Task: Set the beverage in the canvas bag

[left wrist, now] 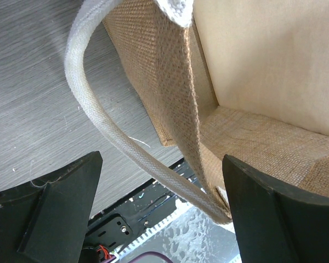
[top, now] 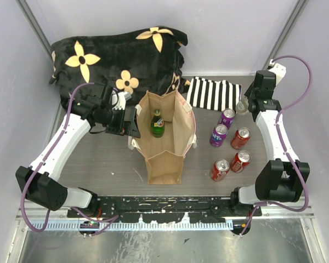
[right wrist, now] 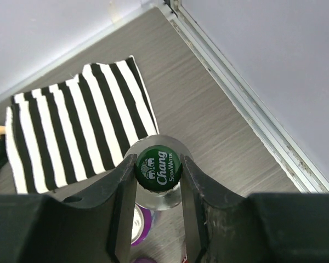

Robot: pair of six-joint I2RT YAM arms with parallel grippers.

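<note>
The right gripper (right wrist: 158, 162) has its fingers clamped on the green cap of a glass bottle (right wrist: 159, 172), at the far right of the table, just beside the striped cloth (right wrist: 71, 126) and well apart from the bag (top: 164, 159). The left gripper (left wrist: 162, 164) holds its fingers wide apart around the bag's white handle (left wrist: 98, 118). A green bottle (top: 157, 124) stands inside the bag, and cans (top: 219, 135) stand at its right

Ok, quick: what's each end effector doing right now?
Left end effector: open, gripping nothing.
Right end effector: closed on the green-capped bottle.
</note>
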